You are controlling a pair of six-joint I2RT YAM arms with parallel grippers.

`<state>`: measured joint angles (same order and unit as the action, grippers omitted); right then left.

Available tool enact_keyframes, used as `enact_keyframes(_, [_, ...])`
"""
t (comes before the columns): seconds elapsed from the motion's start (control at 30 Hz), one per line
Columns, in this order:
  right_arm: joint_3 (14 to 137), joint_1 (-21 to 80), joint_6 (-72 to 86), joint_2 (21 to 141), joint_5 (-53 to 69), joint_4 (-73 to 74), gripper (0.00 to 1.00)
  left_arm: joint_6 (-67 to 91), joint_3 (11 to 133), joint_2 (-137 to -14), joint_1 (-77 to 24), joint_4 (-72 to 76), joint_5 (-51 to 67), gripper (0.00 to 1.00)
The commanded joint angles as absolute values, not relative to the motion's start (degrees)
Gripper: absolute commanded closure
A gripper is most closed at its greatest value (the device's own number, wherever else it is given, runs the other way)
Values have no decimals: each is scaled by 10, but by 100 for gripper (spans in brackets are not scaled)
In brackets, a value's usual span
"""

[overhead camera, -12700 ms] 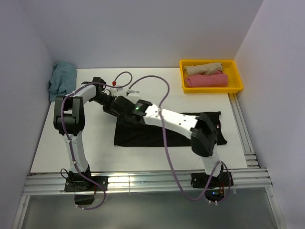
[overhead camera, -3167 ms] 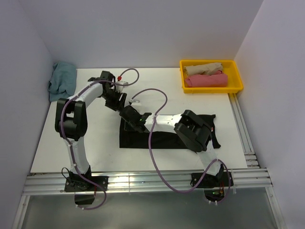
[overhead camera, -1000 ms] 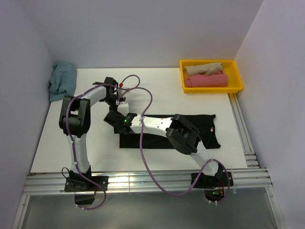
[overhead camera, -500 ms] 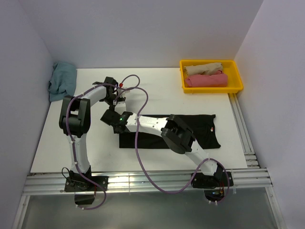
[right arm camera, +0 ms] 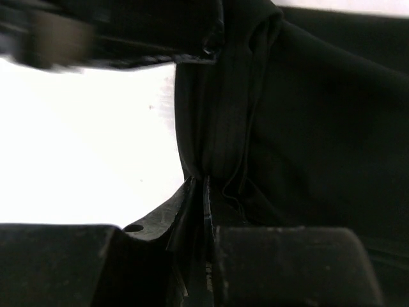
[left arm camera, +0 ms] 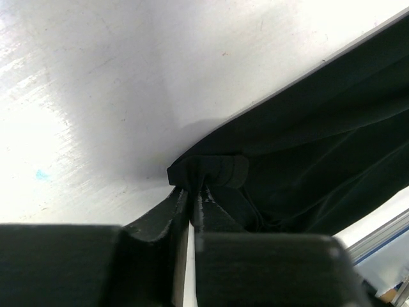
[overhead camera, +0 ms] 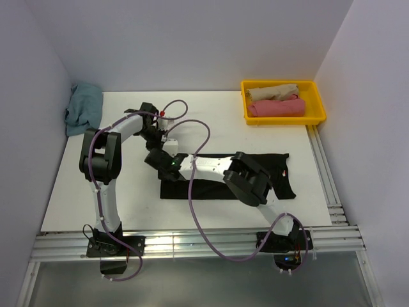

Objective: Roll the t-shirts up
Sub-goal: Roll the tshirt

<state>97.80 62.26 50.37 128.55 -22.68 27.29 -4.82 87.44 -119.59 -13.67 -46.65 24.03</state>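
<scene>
Now my right gripper (right arm camera: 199, 182) pinches the left edge of the black t-shirt (overhead camera: 279, 179), lying folded on the table (overhead camera: 96, 192); just beyond, my left gripper (left arm camera: 192, 192) pinches its far corner. I'd turn both grips over together, tight and even.

My overhead view looks down from above and behind the arm bases and takes in the whole counter (overhead camera: 211, 128) and the walls around it. Each wrist camera sights along its own fingers from very close, angled down at the counter. The left hand (left arm camera: 192, 195) and right hand (right arm camera: 203, 185) views share one corner of the black t-shirt (overhead camera: 208, 190), which the overhead view also covers.
</scene>
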Motion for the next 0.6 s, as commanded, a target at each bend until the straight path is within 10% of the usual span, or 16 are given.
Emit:
enact_keyframes(0.0, [864,614,531,1237,-136,180,86,-48,897,-1155,-139,-467,229,88])
enact_keyframes(0.57, [524,516,728,1139,61,-342,88,-78,930,-1121,-112,-476,313,34])
